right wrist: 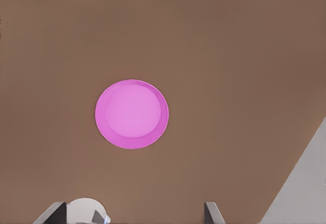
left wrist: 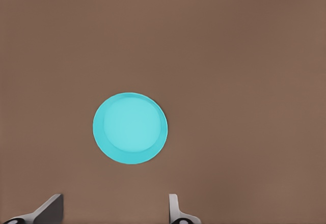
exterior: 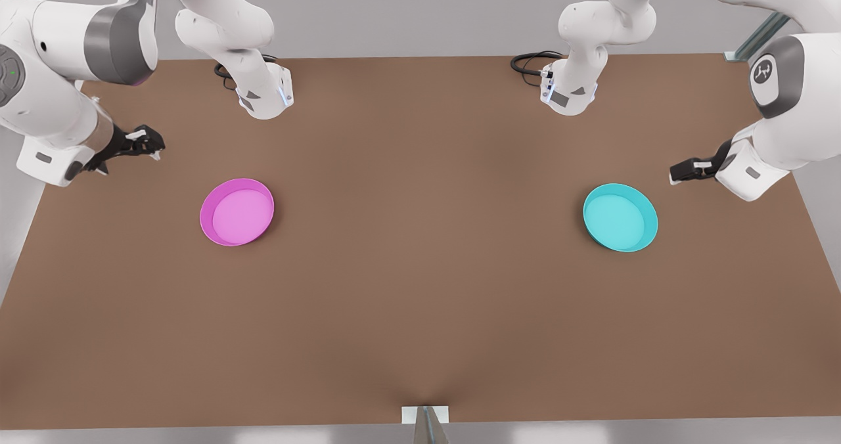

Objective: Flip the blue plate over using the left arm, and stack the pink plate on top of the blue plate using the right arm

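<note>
left gripper point(left wrist: 116, 211): picture's edge cuts its fingers, only the tips in view
right gripper point(right wrist: 133, 214): likewise cut off
desk point(exterior: 420, 312): corners run past the frame

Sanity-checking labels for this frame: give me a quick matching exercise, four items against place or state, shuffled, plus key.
Column 1:
1. blue plate
2. pink plate
3. left pincer
4. right pincer

Column 2:
A. open, near the pink dish
B. rim up, on the front view's right
C. open, near the cyan dish
D. rim up, on the front view's left

Pairs: 1-B, 2-D, 3-C, 4-A
</note>
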Motion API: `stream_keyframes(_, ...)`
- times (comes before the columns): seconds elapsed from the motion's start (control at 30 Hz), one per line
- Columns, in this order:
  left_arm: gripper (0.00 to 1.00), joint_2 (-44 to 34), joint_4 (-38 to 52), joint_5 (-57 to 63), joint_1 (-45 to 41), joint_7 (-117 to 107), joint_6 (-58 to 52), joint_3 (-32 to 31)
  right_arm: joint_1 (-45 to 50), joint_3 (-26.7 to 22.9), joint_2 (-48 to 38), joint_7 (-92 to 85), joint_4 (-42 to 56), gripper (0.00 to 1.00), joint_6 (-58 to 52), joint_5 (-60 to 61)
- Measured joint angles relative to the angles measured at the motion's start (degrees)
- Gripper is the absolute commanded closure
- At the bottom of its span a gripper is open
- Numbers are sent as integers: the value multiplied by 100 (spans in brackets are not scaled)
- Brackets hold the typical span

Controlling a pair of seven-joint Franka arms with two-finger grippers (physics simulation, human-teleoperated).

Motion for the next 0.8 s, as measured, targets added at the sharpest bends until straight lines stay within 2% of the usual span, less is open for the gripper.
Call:
stream_keyframes(0.07,0,84,-138,8,-1,-1,39,20,-2,1,94,-46,7,0,246,33)
stream_keyframes(0.13,0,588,-650,-37,176,11,244,45,-23,4,159,-75,10,0,408,55)
stream_keyframes(0.23,0,1126,-2220,-739,860,313,1304,305,-168,0,207,-96,41,0,548,114)
stream_keyframes(0.3,0,1419,-2833,-1134,1160,694,2049,389,-311,-4,218,-107,104,0,610,151)
stream_keyframes(0.37,0,1734,-2986,-1372,1422,1163,2562,456,-391,-2,222,-118,123,0,625,173)
stream_keyframes(0.5,0,1865,-3026,-1574,1592,1984,3218,714,-368,-4,223,-136,136,0,634,189)
stream_keyframes(0.6,0,2047,-3071,-1623,1667,2746,3490,913,-362,-5,223,-148,137,0,638,190)
stream_keyframes(0.8,0,2280,-3273,-2136,1633,4043,3836,926,-372,-5,223,-171,137,0,641,165)
